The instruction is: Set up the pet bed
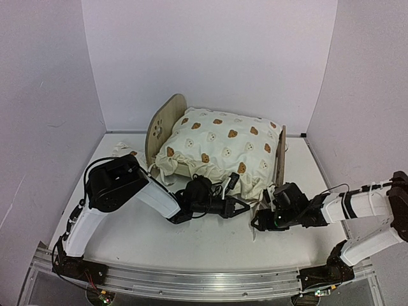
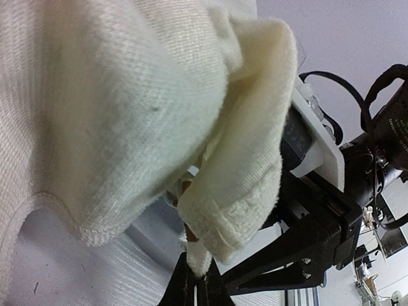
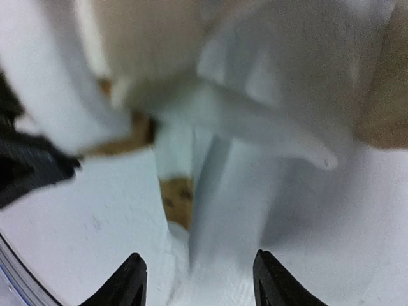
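The pet bed stands at the back middle, with its rounded wooden headboard (image 1: 162, 127) on the left and its footboard (image 1: 280, 156) on the right. The cream bear-print cushion (image 1: 223, 146) lies on it and hides the striped base. My left gripper (image 1: 245, 207) is at the cushion's front edge, shut on a cream tie (image 2: 201, 258) of the cushion (image 2: 115, 102). My right gripper (image 1: 258, 223) is close beside it, open, with a cushion tie (image 3: 210, 210) lying on the table between its fingertips (image 3: 131, 280). The cushion's ruffle (image 3: 274, 83) hangs just ahead of them.
The small bear-print pillow (image 1: 124, 152) lies on the table left of the headboard, behind my left arm. White walls enclose the table on three sides. The right arm's black fingers (image 2: 306, 248) show close by in the left wrist view.
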You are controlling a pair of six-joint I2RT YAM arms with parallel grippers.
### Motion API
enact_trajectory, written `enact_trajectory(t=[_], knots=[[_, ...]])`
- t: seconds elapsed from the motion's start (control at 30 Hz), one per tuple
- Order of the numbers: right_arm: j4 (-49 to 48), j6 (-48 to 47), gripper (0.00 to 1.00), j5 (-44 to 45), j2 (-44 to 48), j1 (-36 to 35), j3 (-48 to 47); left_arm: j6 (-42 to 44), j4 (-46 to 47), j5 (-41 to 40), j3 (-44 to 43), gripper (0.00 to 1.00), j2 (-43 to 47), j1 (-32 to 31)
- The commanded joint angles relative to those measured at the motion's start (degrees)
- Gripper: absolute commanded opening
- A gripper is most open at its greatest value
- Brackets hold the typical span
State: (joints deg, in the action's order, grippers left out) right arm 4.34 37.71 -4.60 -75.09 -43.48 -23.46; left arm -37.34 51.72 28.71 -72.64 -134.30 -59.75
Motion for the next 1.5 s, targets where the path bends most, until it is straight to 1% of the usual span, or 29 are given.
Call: enact_trajectory(t=[0.0,0.07,0.1,0.17,0.2,0.23,0.3,0.43,0.5,0.57,0.67,0.77,0.87,0.9,0.97,1.13,1.23,1.27,1.33,1.4,1.47], knots=[[-17.65,2.96,0.51,7.42,-3.51,-1.22,1.81,3.38,3.73,0.53,0.6,0.0,4.21,-1.0],[-20.68,3.41,0.45,8.14,-2.75,-2.15,3.91,4.72,3.73,-0.37,1.25,0.0,5.16,-1.23],[-21.2,3.86,0.4,8.38,-2.2,-2.29,4.85,5.17,3.73,-0.7,1.4,0.0,5.57,-1.31],[-19.4,5.09,0.3,9.6,-0.84,-2.31,6.08,6.21,3.67,-0.87,1.24,0.0,6.0,-1.38],[-18.65,5.42,0.23,9.69,-0.2,-2.31,6.81,7.08,3.56,-1.16,1.07,0.0,6.25,-1.5],[-17.25,5.77,0.2,9.46,0.57,-2.35,7.19,8.25,3.4,-1.63,1.01,0.0,6.73,-1.84],[-13.65,6.57,0.16,8.47,2.49,-2.36,7.92,11.98,3.16,-2.67,1.21,0.0,8.43,-3.05],[-9.22,9.65,0.13,7.76,6.64,-2.39,10.18,22.3,2.19,-7.02,1.51,0.0,11.99,-5.11],[-8.16,11.03,0.08,7.84,7.96,-2.41,10.78,25.68,2.06,-9.36,0.75,0.0,12.99,-5.21],[-7.06,12.27,0.0,8.3,7.97,-2.41,10.79,29.77,1.88,-11.58,-0.46,0.0,13.69,-5.16],[-6.23,13.61,0.0,8.93,6.09,-2.39,10.39,35.63,1.96,-11.43,-1.9,0.0,14.63,-5.61],[-6.04,13.62,0.0,9.7,4.31,-2.39,9.28,43.75,2.25,-10.95,-3.25,0.0,13.98,-6.65],[-6.1,13.5,0.0,9.96,1.89,-2.38,7.97,47.07,2.84,-10.14,-6.04,0.0,12.86,-6.7],[-6.16,13.32,0.0,9.76,1.21,-2.37,7.77,48.26,2.86,-9.82,-7.73,0.0,12.2,-6.69],[-7.08,12.63,0.0,9.5,0.52,-2.41,8.31,49.09,3.0,-12.24,-12.73,0.0,9.67,-6.72],[-13.03,9.09,0.0,6.08,0.97,-2.54,10.57,53.17,3.0,-13.13,-26.58,0.0,2.34,-6.61],[-13.41,7.71,0.0,5.49,1.43,-3.04,10.95,57.96,2.63,-17.52,-33.67,0.0,-3.19,-6.45],[-13.57,7.17,0.0,5.05,1.29,-3.2,10.94,60.33,2.39,-20.38,-35.82,0.0,-4.79,-6.37],[-13.15,7.0,0.0,4.95,1.1,-3.95,10.64,62.41,2.16,-25.64,-38.95,0.0,-6.88,-5.75],[-12.87,7.17,0.0,3.92,0.72,-4.39,10.82,64.26,2.29,-30.86,-40.22,0.0,-6.12,-5.56],[-12.78,7.46,0.0,3.46,0.77,-4.41,11.41,66.03,2.29,-31.52,-39.7,0.0,-3.13,-5.56]])
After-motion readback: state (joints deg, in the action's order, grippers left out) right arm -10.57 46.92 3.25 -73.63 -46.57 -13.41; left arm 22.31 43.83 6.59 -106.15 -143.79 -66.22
